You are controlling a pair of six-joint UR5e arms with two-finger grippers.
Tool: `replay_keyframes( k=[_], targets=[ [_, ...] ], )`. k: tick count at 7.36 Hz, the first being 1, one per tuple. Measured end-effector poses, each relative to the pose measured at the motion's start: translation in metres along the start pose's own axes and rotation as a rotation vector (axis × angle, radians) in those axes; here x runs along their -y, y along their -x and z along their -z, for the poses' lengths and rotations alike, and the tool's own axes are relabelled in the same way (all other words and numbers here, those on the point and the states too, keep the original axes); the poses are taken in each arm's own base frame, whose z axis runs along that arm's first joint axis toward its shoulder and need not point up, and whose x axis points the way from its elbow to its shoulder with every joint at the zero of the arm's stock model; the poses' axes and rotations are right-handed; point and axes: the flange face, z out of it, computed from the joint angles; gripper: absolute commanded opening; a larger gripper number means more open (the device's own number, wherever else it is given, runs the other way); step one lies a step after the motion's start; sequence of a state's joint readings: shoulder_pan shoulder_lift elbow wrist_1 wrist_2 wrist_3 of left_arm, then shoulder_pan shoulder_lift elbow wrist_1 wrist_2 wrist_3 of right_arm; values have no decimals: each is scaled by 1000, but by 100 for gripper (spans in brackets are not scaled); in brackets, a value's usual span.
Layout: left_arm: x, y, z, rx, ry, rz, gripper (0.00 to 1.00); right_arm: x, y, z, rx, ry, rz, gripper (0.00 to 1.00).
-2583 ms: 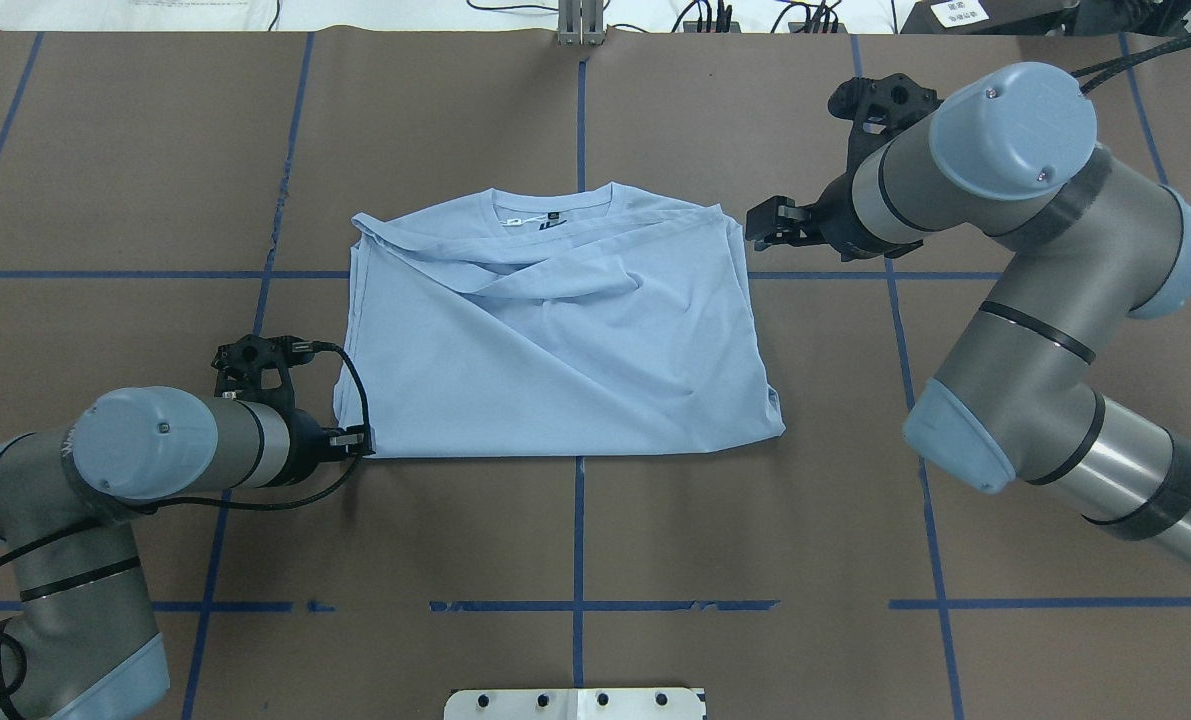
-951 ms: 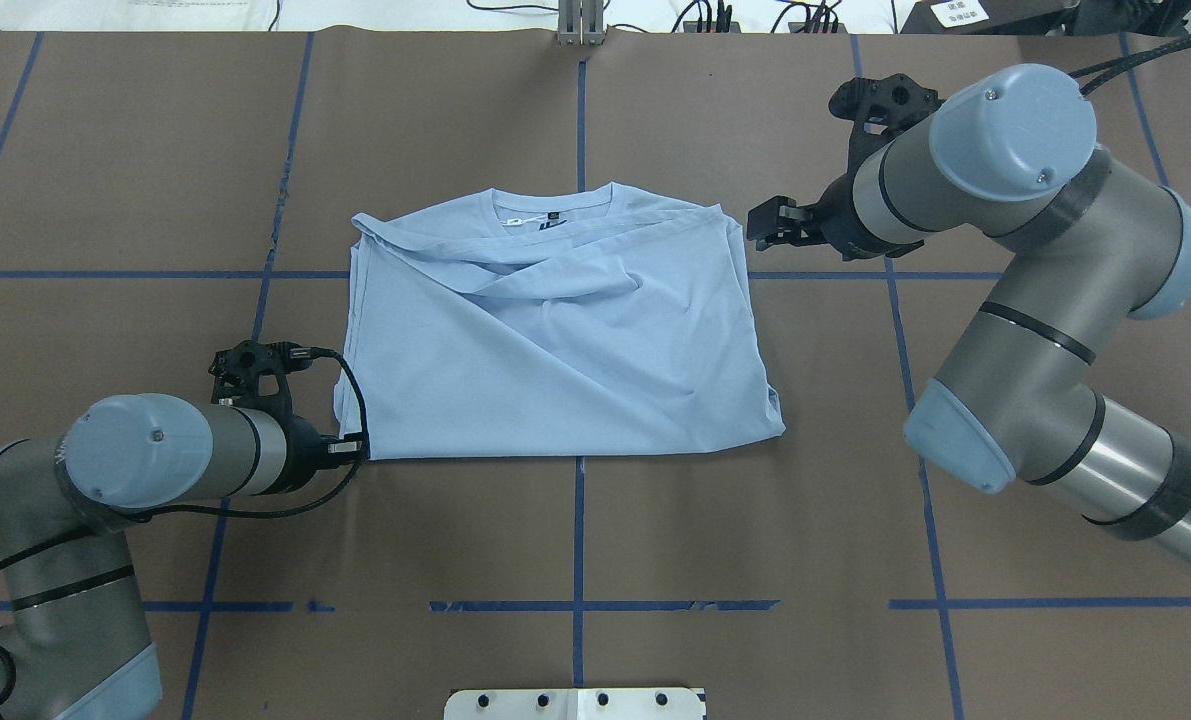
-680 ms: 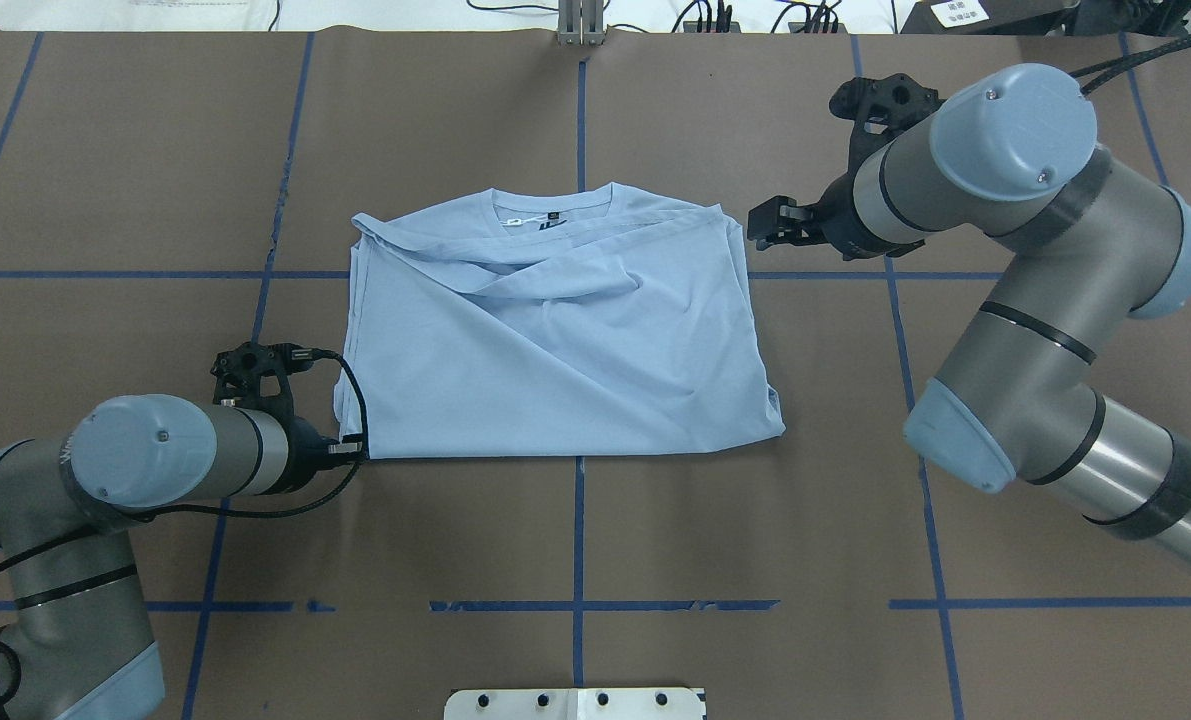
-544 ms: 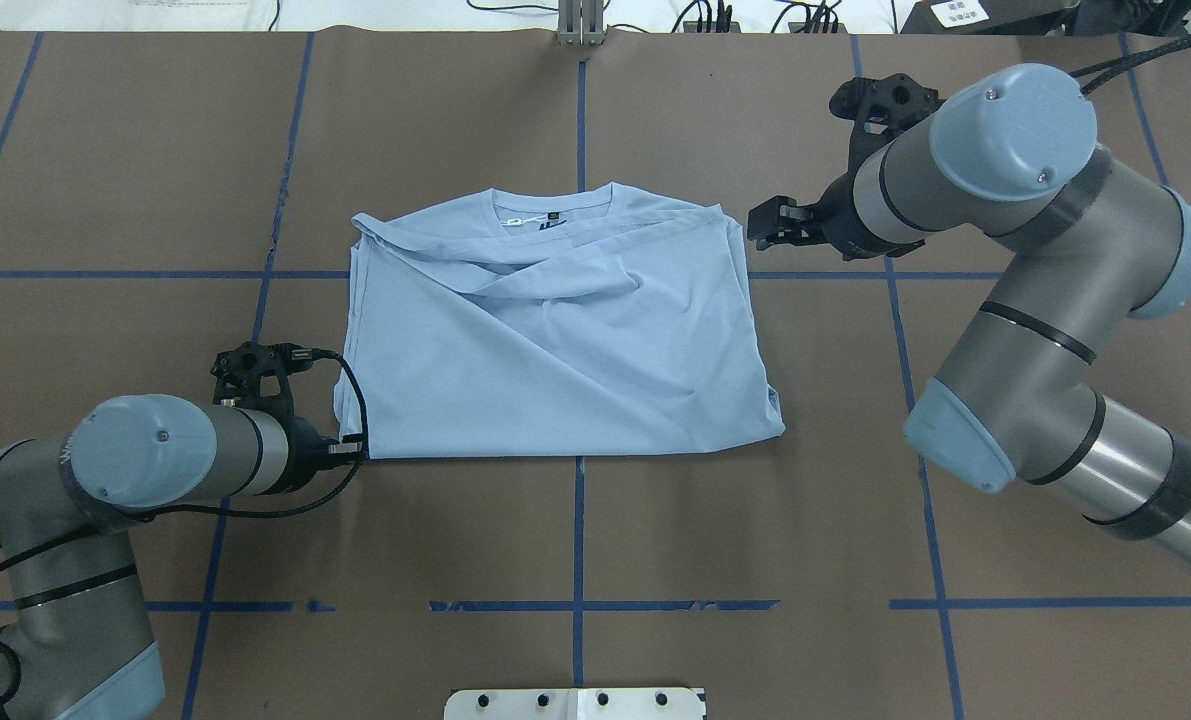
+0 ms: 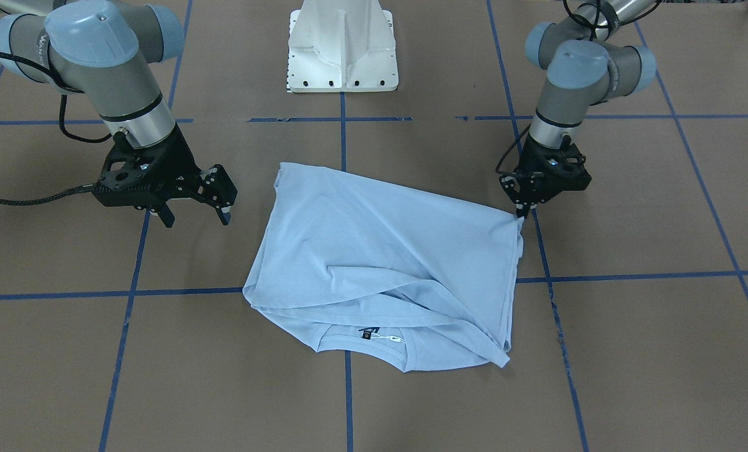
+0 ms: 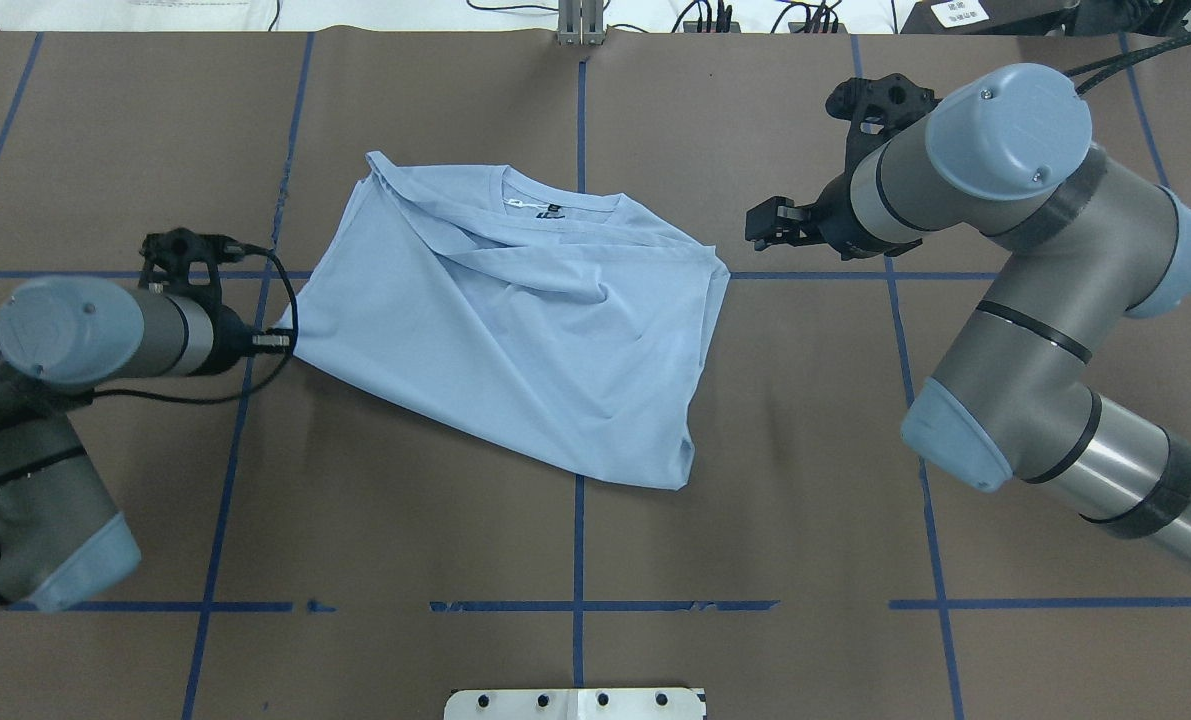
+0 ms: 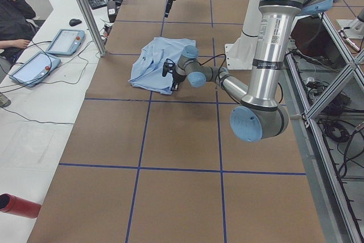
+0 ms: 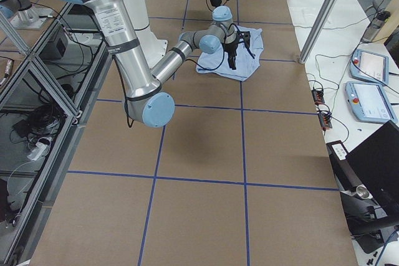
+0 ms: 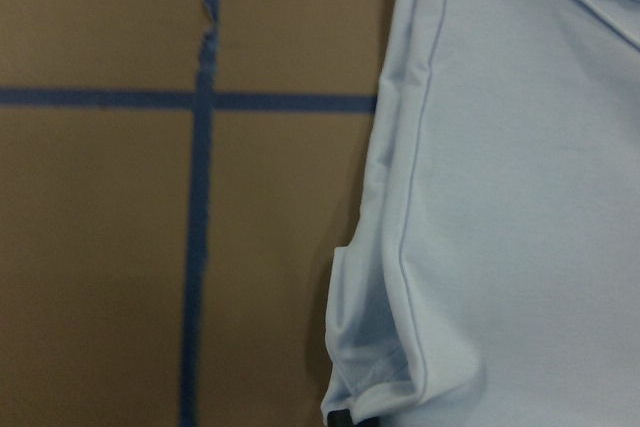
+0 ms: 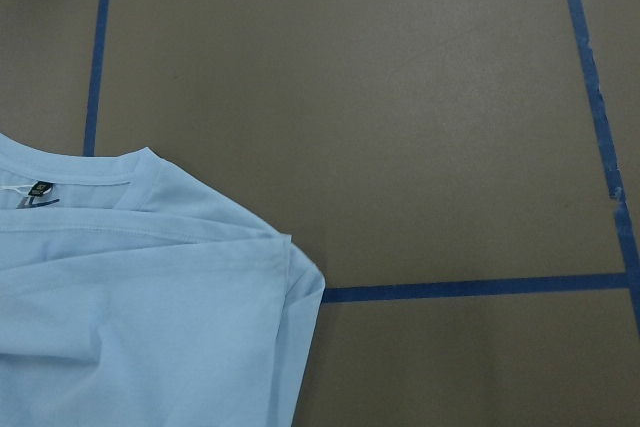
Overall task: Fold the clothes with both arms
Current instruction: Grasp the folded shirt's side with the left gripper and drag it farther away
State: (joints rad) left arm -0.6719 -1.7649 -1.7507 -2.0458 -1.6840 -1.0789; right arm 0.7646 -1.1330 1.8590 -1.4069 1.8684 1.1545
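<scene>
The light blue T-shirt [image 6: 525, 330] lies folded and skewed on the brown table, collar and dark neck label [image 6: 553, 209] toward the far side. Its print is hidden. My left gripper [image 6: 283, 340] is shut on the shirt's left corner, low at the table; in the front-facing view the gripper [image 5: 522, 212] pinches that corner of the shirt [image 5: 380, 263]. The left wrist view shows the pinched hem [image 9: 375, 387]. My right gripper [image 6: 758, 222] is open and empty, clear of the shirt's far right corner; its open fingers [image 5: 223, 216] show in the front-facing view.
The white pedestal base [image 5: 342, 44] stands at the near table edge. Blue tape lines [image 6: 578, 560] grid the brown table. Cables run along the far edge [image 6: 715, 15]. An operator [image 7: 14, 15] sits beyond the table's far side.
My left gripper has moved left and away from the robot with the shirt corner in it. The shirt has been dragged left and turned askew. The right arm has hardly moved.
</scene>
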Motion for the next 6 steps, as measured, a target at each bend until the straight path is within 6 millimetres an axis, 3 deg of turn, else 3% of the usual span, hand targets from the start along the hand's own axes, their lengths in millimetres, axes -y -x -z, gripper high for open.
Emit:
replay_keyframes(
  k=[1,2,4,5,6],
  targets=[
    [50,18,-20,54,-37,-35,0,0,0,0,0,-1,-1,100],
    [108,27,-44,98,-69,-49,0,1,1,0,0,-2,-2,100],
    [201,40,-84,136,-127,-66,0,2,2,2,1,-4,-7,100],
    [235,44,-92,150,-145,-75,20,2,4,3,4,-5,-9,100],
    [251,50,-93,154,-158,-83,99,2,8,3,7,-7,-17,100]
  ],
)
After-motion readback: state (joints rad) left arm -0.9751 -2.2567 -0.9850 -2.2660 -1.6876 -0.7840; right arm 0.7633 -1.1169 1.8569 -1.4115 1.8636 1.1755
